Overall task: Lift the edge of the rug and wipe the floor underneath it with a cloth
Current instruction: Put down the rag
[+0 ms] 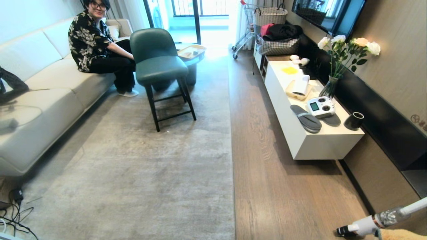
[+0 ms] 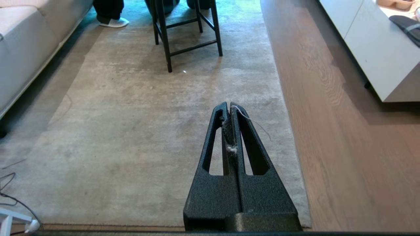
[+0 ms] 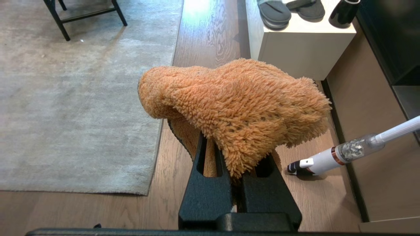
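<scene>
The large grey-beige rug (image 1: pixel 150 173) lies flat, and its long rug edge (image 1: pixel 232 150) runs straight against the brown plank floor (image 1: pixel 270 173). My left gripper (image 2: pixel 229 106) is shut and holds only lint and a loose thread. It hangs above the rug near the rug edge (image 2: pixel 290 137). My right gripper (image 3: pixel 234 142) is shut on the fluffy orange cloth (image 3: pixel 239 101), which drapes over and hides its fingertips. It hovers over the floor (image 3: pixel 170 209) beside the rug edge (image 3: pixel 163 111) and the rug's near corner. A corner of the cloth (image 1: pixel 403 234) shows at the bottom right of the head view.
A green chair (image 1: pixel 156 63) stands on the rug. A person (image 1: pixel 96 43) sits on the white sofa (image 1: pixel 40 100). Right of the floor strip, a low white cabinet (image 1: pixel 310 140) carries grey slippers (image 1: pixel 305 118). A stick vacuum (image 1: pixel 377 223) stands on the floor; cables (image 1: pixel 16 213) lie at left.
</scene>
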